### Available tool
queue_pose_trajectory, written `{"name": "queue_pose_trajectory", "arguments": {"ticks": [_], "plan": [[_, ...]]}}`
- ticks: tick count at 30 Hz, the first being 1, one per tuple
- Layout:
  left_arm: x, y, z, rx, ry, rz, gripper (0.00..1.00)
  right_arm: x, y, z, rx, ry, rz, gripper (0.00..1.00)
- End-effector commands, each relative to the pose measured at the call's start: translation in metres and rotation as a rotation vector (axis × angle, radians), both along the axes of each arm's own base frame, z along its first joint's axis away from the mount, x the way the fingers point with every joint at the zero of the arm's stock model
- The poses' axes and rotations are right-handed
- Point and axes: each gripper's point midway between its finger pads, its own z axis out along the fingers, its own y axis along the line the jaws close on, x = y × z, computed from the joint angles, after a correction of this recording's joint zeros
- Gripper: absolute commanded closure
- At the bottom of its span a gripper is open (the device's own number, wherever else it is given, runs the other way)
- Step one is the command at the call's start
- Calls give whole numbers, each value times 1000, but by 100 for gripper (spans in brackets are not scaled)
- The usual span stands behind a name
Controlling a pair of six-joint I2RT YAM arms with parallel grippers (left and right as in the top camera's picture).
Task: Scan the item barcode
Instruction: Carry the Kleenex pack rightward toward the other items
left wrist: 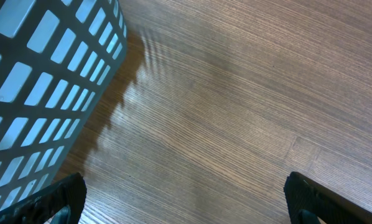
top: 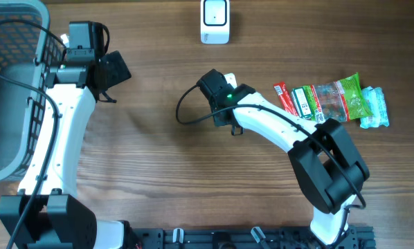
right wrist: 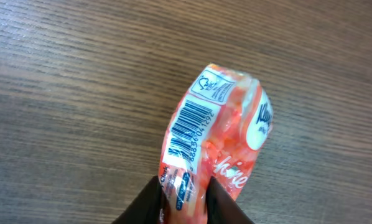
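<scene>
Tissue pack (right wrist: 218, 121) is being let go at 1 end by the right gripper (right wrist: 185, 190), both fingers opening from the wrapper, low over the middle of the table (top: 151, 145), on the near side of the scanner (top: 214, 21). Barcode (right wrist: 187, 134) is on the side facing the wrist camera, and the step is to let go of the pack on the table, then move away. The wrapper looks soft and curved, so a crease or glare could spoil the read. Left gripper (left wrist: 186, 208) is wide open and empty, next to the basket (top: 13, 83) at far left. The table is matte wood grain with bare space toward the scanner. Snack packets (top: 331, 100) lie at right, close together.
</scene>
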Motion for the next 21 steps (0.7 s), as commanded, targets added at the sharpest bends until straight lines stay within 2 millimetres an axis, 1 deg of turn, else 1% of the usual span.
{"name": "queue_pose_trajectory", "arguments": {"ticks": [1,3,5,6,9,12,14,15,18,19,21], "plan": [[1,3,4,11,-7,-2,0,-6,6,-13,8,51,64,55],[1,3,4,11,-7,-2,0,-2,11,-4,29,39,81,48],[1,3,4,11,-7,-2,0,1,21,13,82,26,114,47],[1,3,4,11,-7,-2,0,3,22,24,113,13,109,46],[1,3,4,11,-7,-2,0,8,19,57,231,-9,86,47],[1,3,4,11,-7,-2,0,12,14,79,391,24,72,48],[1,3,4,11,-7,-2,0,14,4,82,470,68,43,47],[1,3,4,11,-7,-2,0,15,-3,80,492,88,23,48],[1,3,4,11,-7,-2,0,18,-32,64,520,125,-121,48],[1,3,4,11,-7,-2,0,19,-36,60,528,127,-132,48],[1,3,4,11,-7,-2,0,19,-35,54,558,125,-138,48]]}}
